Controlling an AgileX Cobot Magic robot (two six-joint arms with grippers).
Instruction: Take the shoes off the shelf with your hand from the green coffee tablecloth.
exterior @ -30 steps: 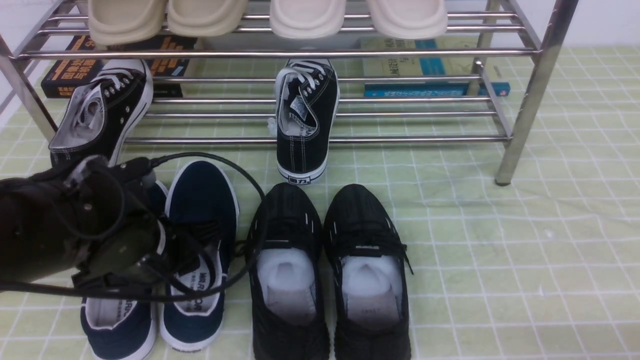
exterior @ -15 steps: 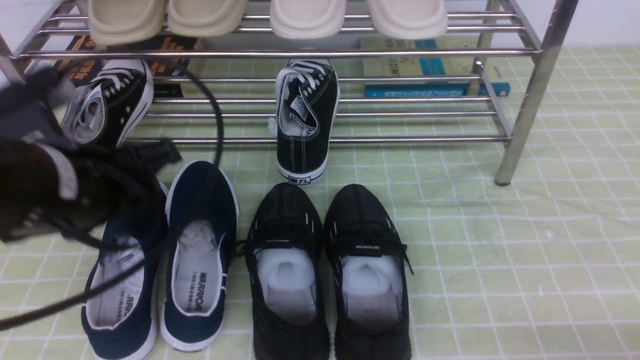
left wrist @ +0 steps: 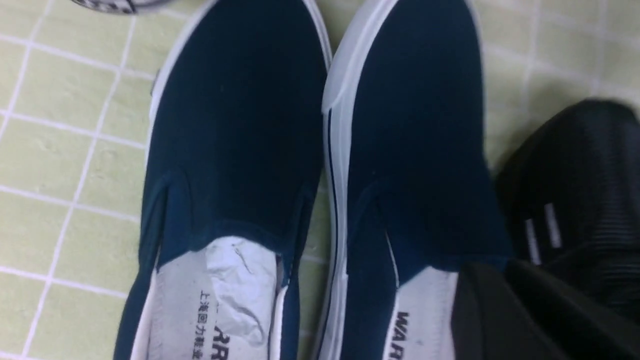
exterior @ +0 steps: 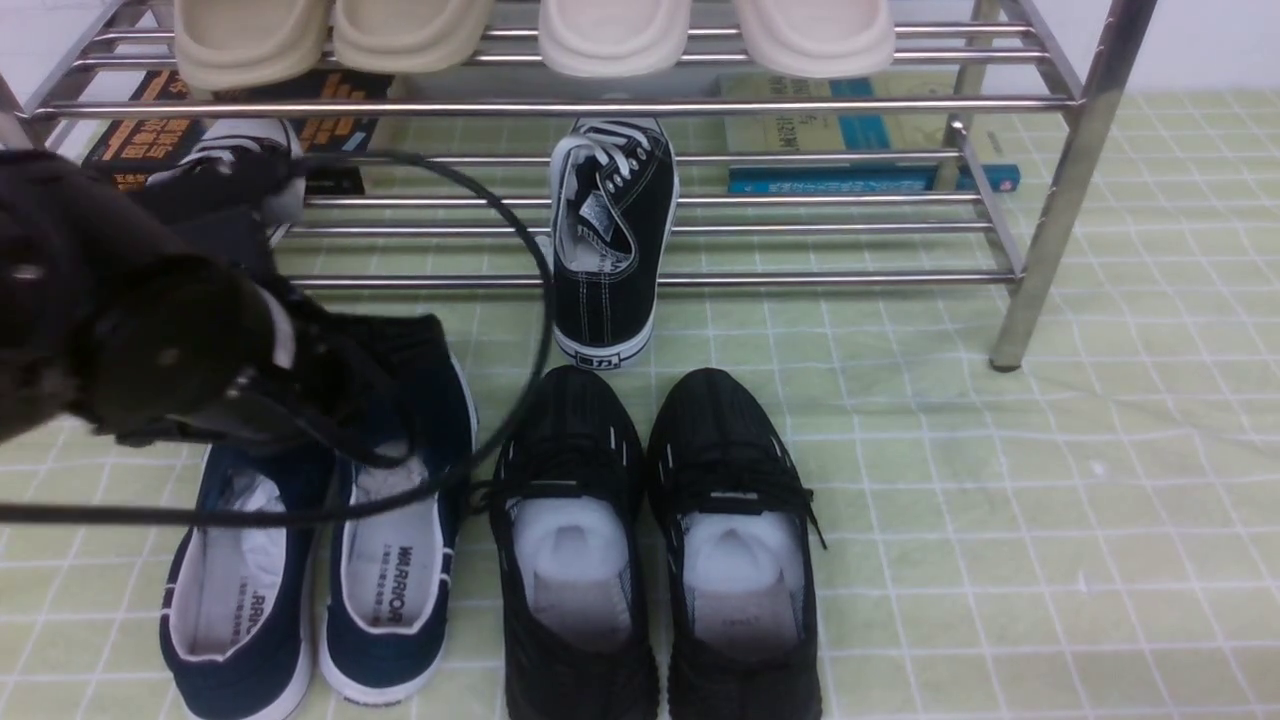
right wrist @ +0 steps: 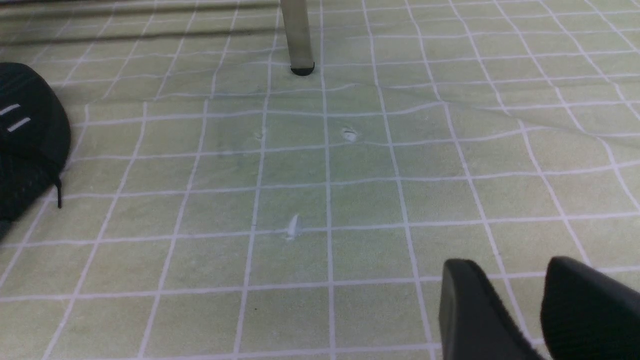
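The pair of navy slip-on shoes stands on the green tablecloth (exterior: pixel 1000 500) in front of the shelf (exterior: pixel 640 105), left shoe (exterior: pixel 235 600) beside right shoe (exterior: pixel 390 590), heels nearest me. Both show from above in the left wrist view, left shoe (left wrist: pixel 235 125) and right shoe (left wrist: pixel 420 125), with paper stuffing inside. My left gripper (exterior: pixel 395 370) hovers over their toes and hides them; in its wrist view the gripper (left wrist: pixel 500 267) has its fingers together and holds nothing. My right gripper (right wrist: pixel 515 265) is part open and empty, low over bare cloth, and is out of the front view.
A pair of black mesh sneakers (exterior: pixel 660 540) stands right of the navy pair. One black laced sneaker (exterior: pixel 610 240) hangs over the lower rail; another (exterior: pixel 240 170) sits behind my left arm. Beige slippers (exterior: pixel 610 35) are on the top tier. A shelf leg (exterior: pixel 1040 230) stands at right.
My left gripper left the right navy shoe's opening, swung up and left toward the shelf, then came back over the toes. The shoes lie where they were.
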